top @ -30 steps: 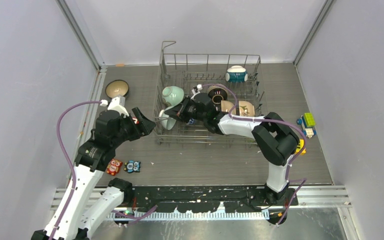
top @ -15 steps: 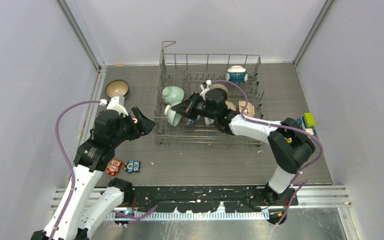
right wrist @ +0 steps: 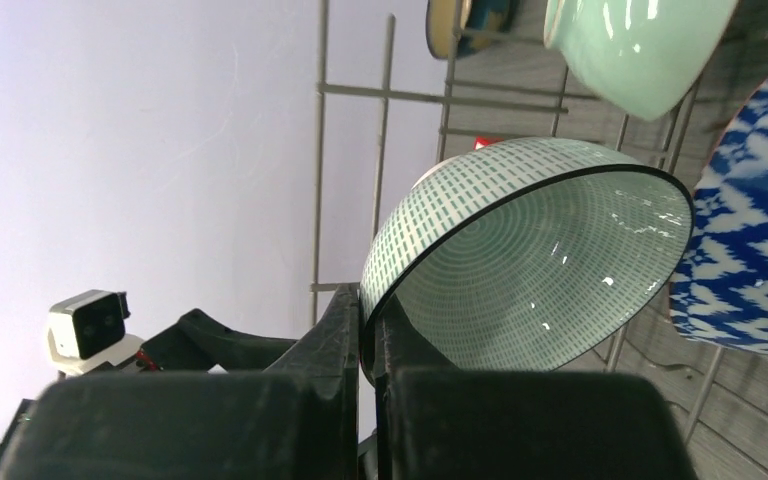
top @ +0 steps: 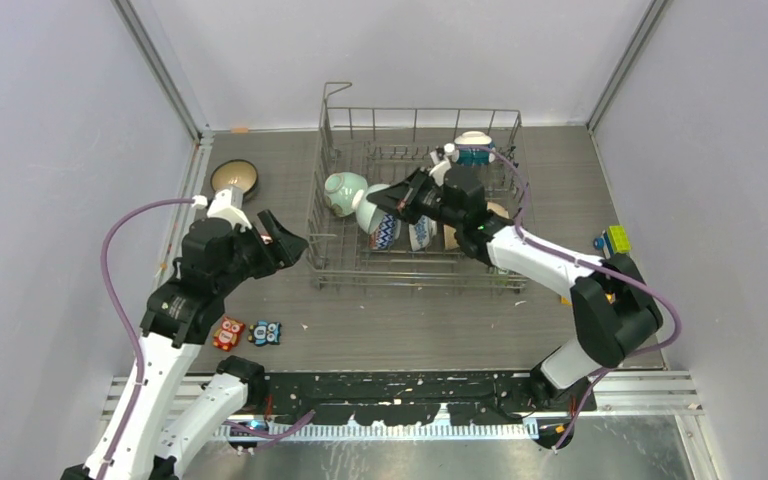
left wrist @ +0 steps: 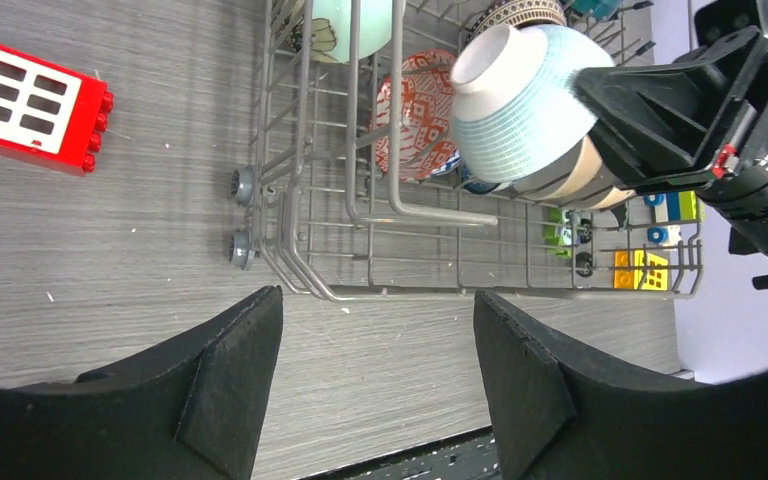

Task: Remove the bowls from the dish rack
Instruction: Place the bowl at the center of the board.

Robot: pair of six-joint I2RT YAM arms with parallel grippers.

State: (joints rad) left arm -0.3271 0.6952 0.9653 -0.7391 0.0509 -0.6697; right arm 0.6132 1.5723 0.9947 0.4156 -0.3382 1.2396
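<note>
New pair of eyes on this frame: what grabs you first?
The right gripper, shut on the rim of a teal-dashed bowl, holds it tilted over the left half of the dish rack. Next, the left gripper, open, hovers just off the rack's left side, facing it. A brown bowl sits alone on the table, far left.

left arm (top: 165, 330): goes up from base at bottom left, bends, leans in toward middle.
left gripper (top: 288, 238): points right, tipped down a bit. Jaws wide apart, nothing between them. Two black fingers (left wrist: 225, 385) spread, one on each side in wrist view.
right arm (top: 545, 262): goes up from base at bottom right, folds at elbow, stretches far to left.
right gripper (top: 395, 197): points left, jaws pinched tight on rim of bowl (right wrist: 530, 260), which sticks out past tips.
</note>
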